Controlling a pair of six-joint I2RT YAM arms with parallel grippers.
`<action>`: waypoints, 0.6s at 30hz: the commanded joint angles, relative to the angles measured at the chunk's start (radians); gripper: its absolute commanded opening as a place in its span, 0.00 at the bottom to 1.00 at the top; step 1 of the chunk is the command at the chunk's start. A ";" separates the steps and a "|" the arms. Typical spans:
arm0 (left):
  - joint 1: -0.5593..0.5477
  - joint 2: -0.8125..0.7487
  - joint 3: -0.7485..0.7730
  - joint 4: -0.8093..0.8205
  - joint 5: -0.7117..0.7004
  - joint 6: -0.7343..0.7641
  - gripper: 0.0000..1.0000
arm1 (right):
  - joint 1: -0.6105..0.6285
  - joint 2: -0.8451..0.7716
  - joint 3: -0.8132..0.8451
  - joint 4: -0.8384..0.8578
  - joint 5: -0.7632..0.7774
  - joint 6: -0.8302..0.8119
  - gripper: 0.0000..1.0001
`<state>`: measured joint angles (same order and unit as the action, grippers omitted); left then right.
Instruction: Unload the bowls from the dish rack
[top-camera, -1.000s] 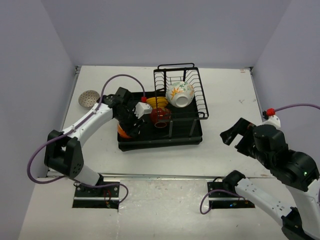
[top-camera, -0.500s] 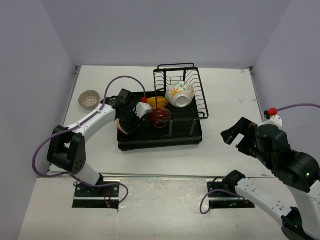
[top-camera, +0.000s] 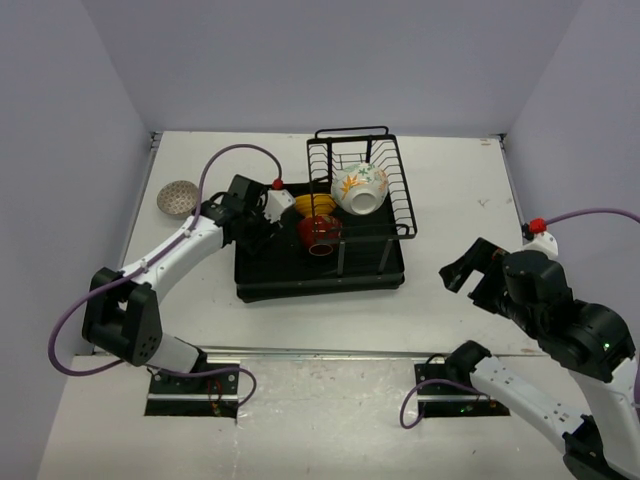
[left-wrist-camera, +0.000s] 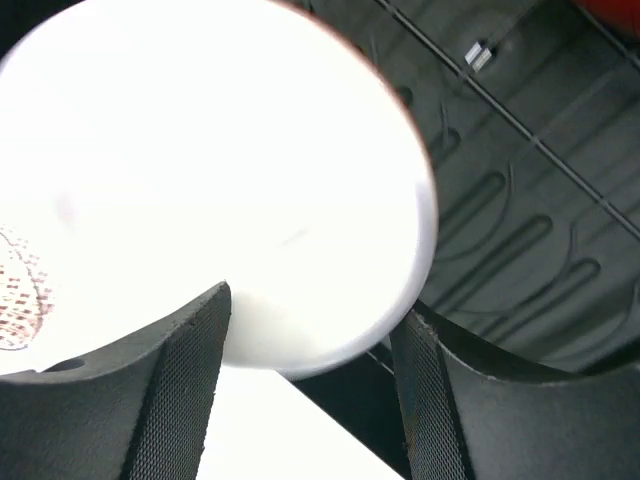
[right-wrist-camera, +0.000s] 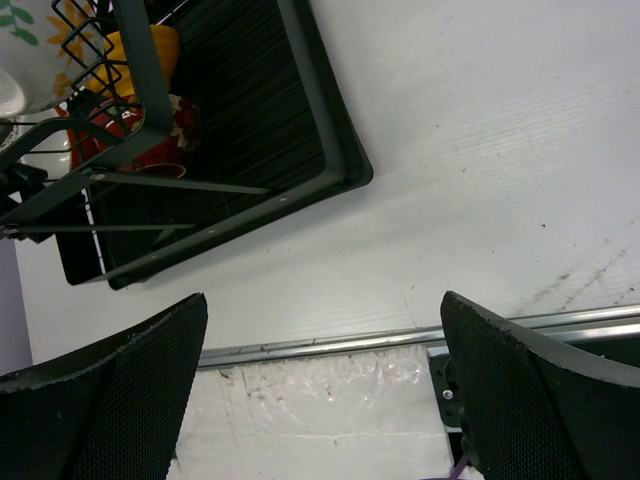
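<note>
The black dish rack (top-camera: 320, 285) holds a red bowl (top-camera: 320, 235), a yellow bowl (top-camera: 314, 205) and, in its wire basket, a flowered white bowl (top-camera: 360, 190). My left gripper (top-camera: 250, 236) is over the tray's left end. In the left wrist view its fingers (left-wrist-camera: 190, 390) stand part open around the edge of a round bowl (left-wrist-camera: 220, 170), washed out white with a thin orange rim. The orange bowl is hidden under the gripper in the top view. A brown-patterned bowl (top-camera: 178, 197) sits on the table left of the rack. My right gripper (top-camera: 465, 272) is open and empty.
The right wrist view shows the rack's corner (right-wrist-camera: 335, 160) with the red bowl (right-wrist-camera: 150, 140) and yellow bowl (right-wrist-camera: 155, 50), and a metal rail (right-wrist-camera: 400, 340) along the table's near edge. Walls enclose the table on three sides.
My left gripper was at the orange bowl at the tray's front left, then moved back and left. The orange bowl no longer shows at that spot. The right arm barely moved.
</note>
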<state>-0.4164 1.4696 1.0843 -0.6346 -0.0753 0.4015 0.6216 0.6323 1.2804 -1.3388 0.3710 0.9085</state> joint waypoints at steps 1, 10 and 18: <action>0.011 -0.014 -0.011 0.032 -0.142 0.003 0.65 | 0.001 0.004 0.008 0.013 -0.006 -0.010 0.99; 0.019 0.011 -0.023 0.104 -0.189 0.025 0.66 | 0.003 -0.045 -0.026 0.010 -0.020 0.013 0.99; 0.025 0.047 0.031 0.084 -0.049 0.017 0.54 | 0.004 -0.052 -0.015 -0.017 -0.015 0.021 0.99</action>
<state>-0.4164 1.4990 1.0813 -0.5293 -0.1326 0.4149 0.6216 0.5774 1.2560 -1.3392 0.3634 0.9146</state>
